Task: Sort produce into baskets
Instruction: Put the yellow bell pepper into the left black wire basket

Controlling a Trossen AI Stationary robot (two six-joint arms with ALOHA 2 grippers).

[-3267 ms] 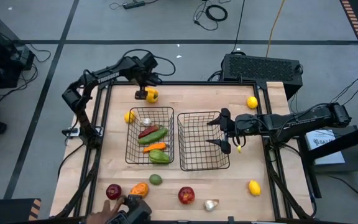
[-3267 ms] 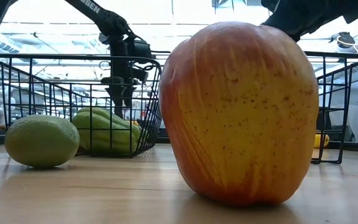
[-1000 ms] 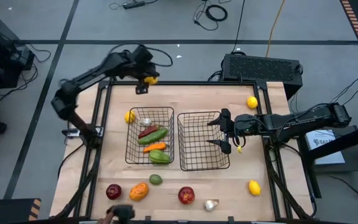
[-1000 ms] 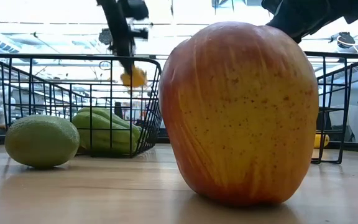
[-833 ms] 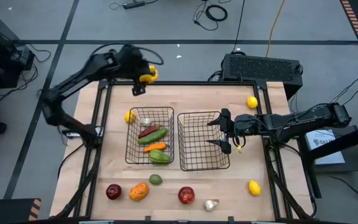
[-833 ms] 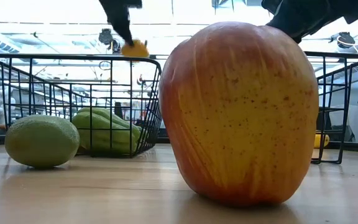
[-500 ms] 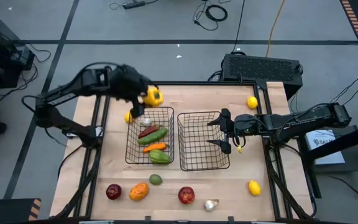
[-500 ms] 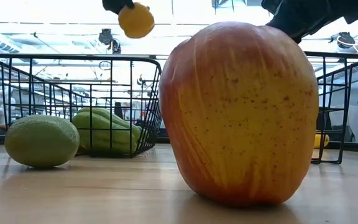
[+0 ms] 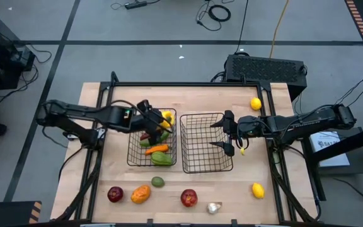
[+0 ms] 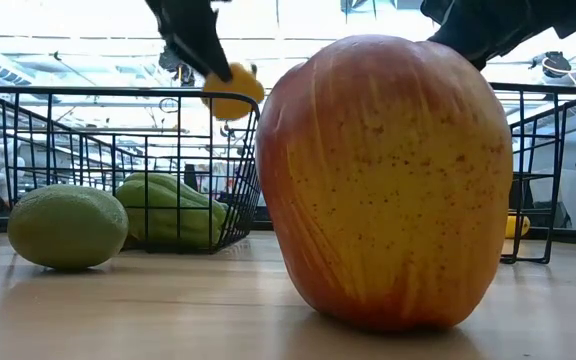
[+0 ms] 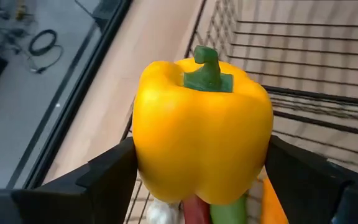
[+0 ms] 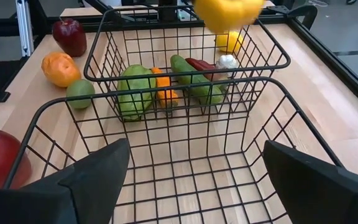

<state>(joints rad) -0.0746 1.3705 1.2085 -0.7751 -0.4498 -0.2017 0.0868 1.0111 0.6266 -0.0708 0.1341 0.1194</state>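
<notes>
The left gripper (image 9: 158, 121), clamped on a yellow pepper (image 9: 166, 119), hangs directly above the left basket (image 9: 131, 150); the right gripper (image 9: 230, 133) waits spread at the basket's 3 o'clock.

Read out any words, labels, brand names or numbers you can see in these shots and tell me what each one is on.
No text can be read with confidence in these views.
A pale label on the equipment beside the right arm in the high view carries dark print, too small to read.
The yellow bell pepper, the wire baskets and the apple show no lettering or stickers.
</notes>
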